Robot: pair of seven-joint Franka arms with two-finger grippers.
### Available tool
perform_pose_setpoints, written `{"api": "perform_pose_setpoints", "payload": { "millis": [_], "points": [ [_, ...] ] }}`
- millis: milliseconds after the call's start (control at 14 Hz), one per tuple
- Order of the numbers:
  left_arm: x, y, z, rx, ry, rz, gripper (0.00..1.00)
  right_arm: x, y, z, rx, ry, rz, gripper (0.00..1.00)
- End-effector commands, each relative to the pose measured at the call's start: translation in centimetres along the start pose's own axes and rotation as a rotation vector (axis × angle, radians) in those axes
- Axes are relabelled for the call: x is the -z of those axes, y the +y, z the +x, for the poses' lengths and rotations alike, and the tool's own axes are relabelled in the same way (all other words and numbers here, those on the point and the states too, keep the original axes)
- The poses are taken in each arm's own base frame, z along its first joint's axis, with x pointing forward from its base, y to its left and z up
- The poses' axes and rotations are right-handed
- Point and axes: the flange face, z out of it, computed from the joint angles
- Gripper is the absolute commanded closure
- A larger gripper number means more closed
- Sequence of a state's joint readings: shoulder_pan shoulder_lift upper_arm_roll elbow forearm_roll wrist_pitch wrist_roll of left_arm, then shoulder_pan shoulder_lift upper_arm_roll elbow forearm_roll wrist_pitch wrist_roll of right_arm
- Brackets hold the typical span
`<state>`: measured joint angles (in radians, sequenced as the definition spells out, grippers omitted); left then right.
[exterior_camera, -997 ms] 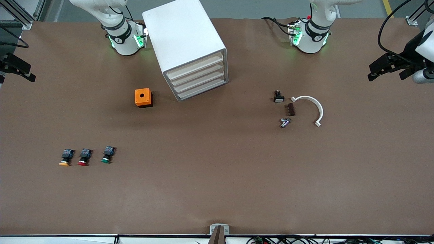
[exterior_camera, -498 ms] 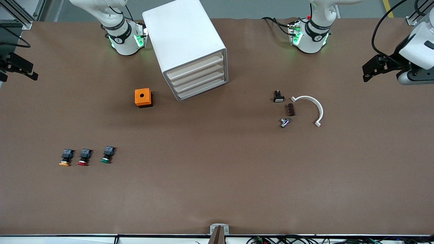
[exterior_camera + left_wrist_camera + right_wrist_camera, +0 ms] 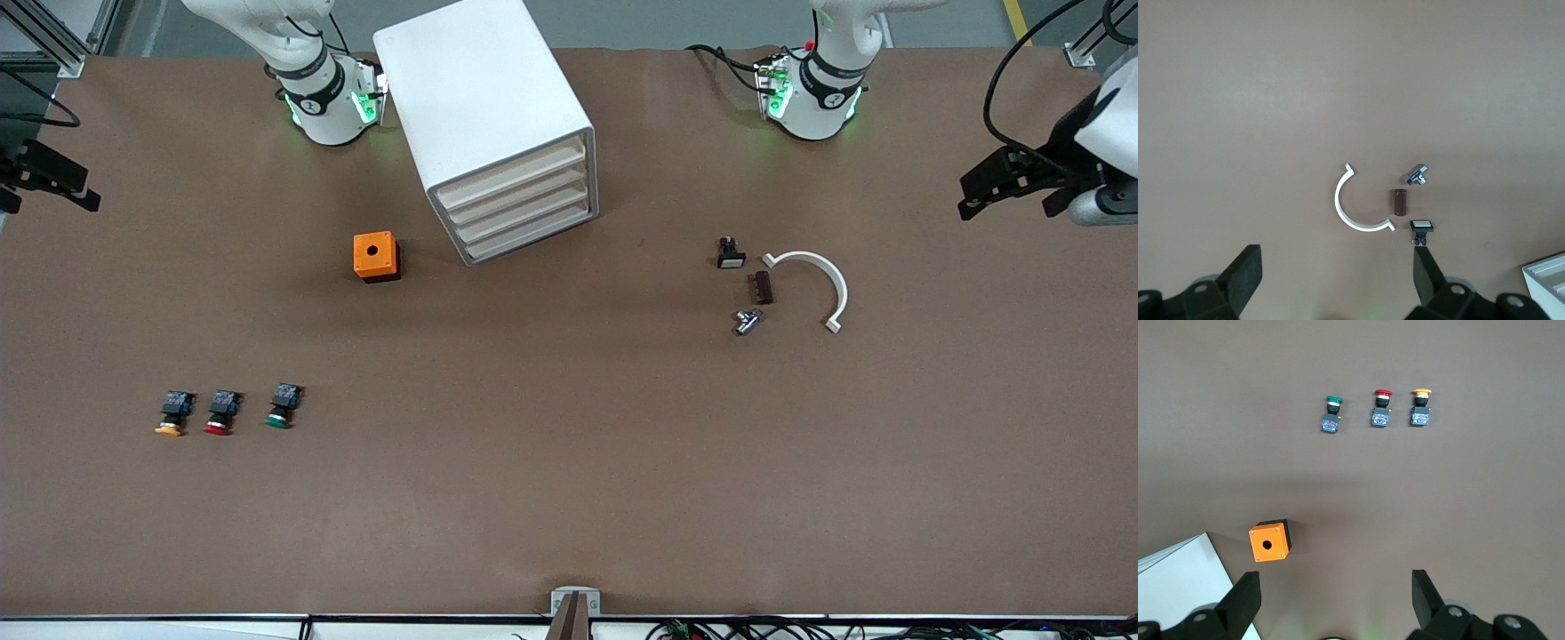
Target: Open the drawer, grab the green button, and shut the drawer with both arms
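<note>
The white cabinet (image 3: pixel 484 107) stands between the two arm bases, and its lowest drawer (image 3: pixel 531 236) is shut like the ones above it. The green-capped button (image 3: pixel 280 409) (image 3: pixel 1333 413) lies on the table toward the right arm's end, nearer to the front camera than the cabinet. My right gripper (image 3: pixel 44 203) (image 3: pixel 1336 600) hangs open and empty at that end of the table. At the other end my left gripper (image 3: pixel 1005 203) (image 3: pixel 1338 280) hovers open with nothing between its fingers.
A red-capped button (image 3: pixel 220 413) and an orange-capped one (image 3: pixel 172 415) lie beside the green one. An orange box (image 3: pixel 375 256) sits beside the cabinet. Near the left arm lie a white curved clip (image 3: pixel 818 276), a brown block (image 3: pixel 763 287), a metal fitting (image 3: pixel 747 321) and a white-capped switch (image 3: pixel 731 253).
The left gripper swung a little toward the table's middle, then partly back. The right gripper barely moved. Nothing on the table moved.
</note>
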<state>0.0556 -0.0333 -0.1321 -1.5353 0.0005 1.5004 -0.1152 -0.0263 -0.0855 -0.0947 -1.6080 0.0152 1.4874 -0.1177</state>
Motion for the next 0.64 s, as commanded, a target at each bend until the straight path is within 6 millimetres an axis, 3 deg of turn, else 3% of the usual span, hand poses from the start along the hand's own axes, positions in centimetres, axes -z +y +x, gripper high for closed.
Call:
{"api": "perform_pose_setpoints", "payload": {
  "millis": [0, 569],
  "points": [
    [0.5, -0.05, 0.18, -0.009, 0.017, -0.01, 0.0, 0.22, -0.1, -0.93, -0.034, -0.002, 0.015, 0.0],
    [0.13, 0.03, 1.07, -0.011, 0.029, 0.024, 0.0, 0.16, -0.49, -0.8, -0.024, 0.0, 0.014, 0.0]
  ]
}}
